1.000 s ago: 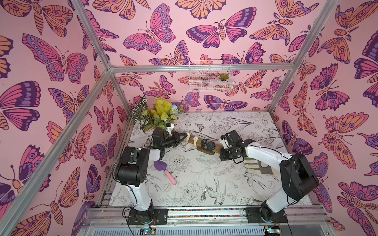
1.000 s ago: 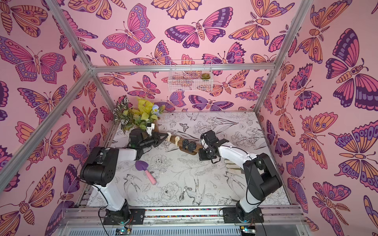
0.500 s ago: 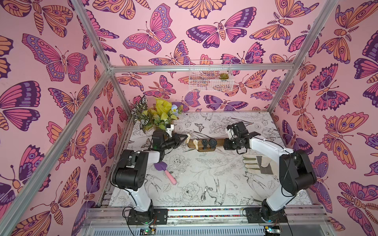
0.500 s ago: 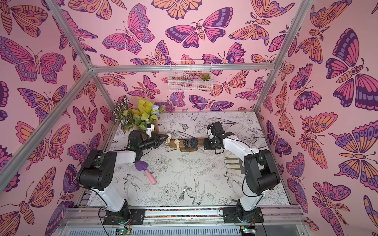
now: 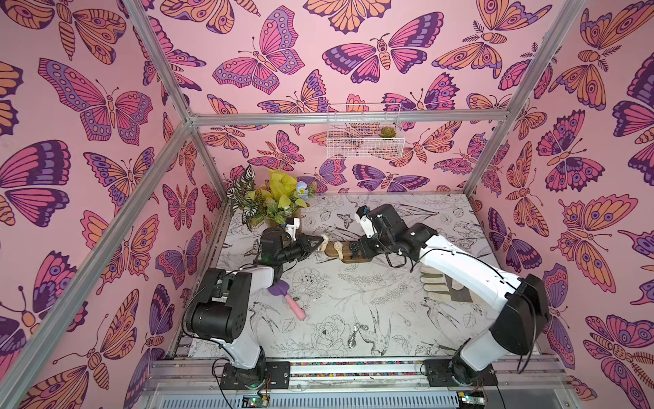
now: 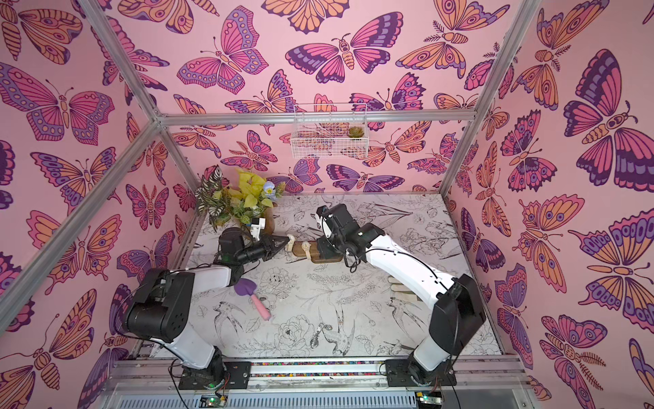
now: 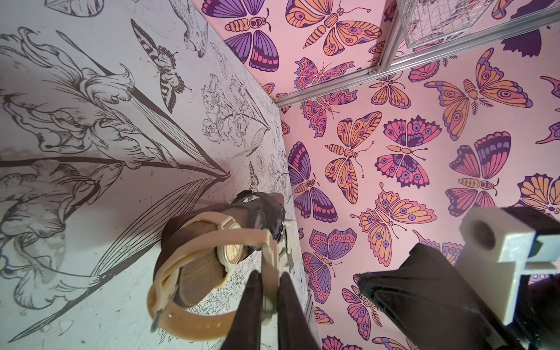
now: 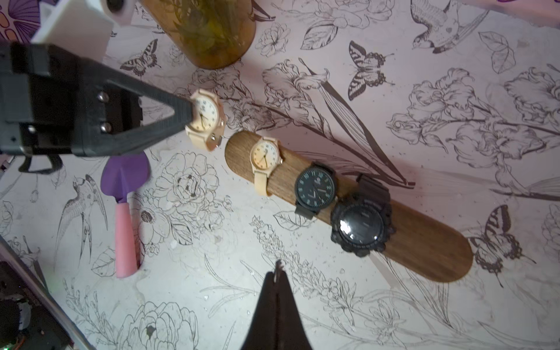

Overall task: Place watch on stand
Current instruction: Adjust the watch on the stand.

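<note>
Beige watch (image 8: 206, 116) between left jaws

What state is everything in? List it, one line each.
Left tool: shut on loose watch.
Loose watch: off the stand's end, not on.
Stand: upright.
Beige watch: on stand.
Black watch: on stand.
Chunky watch: on stand.
Right tool: shut, empty.
Trowel: lying flat.
</note>
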`<state>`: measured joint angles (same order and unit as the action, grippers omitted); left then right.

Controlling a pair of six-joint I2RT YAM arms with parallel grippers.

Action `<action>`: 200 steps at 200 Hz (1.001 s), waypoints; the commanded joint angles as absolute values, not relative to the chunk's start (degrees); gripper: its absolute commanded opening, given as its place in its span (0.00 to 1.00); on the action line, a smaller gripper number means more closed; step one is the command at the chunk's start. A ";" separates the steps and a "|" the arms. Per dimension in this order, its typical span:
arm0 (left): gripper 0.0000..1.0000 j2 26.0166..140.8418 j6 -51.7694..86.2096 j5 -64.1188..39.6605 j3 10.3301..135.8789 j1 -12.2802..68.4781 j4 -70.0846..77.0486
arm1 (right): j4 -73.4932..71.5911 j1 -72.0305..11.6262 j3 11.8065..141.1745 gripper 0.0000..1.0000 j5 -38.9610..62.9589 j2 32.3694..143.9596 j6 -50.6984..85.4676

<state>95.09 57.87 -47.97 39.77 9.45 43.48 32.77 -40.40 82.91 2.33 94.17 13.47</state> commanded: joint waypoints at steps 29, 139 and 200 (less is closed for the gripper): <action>0.00 92.99 55.84 -47.55 37.56 9.84 42.14 | 34.00 -42.04 94.98 0.00 8.29 108.94 13.01; 0.00 93.99 55.02 -47.90 37.02 9.85 41.63 | 35.13 -42.63 106.01 0.00 9.85 121.50 13.03; 0.00 94.11 54.84 -47.73 36.91 9.87 41.58 | 35.96 -42.50 107.05 0.00 5.61 123.40 12.96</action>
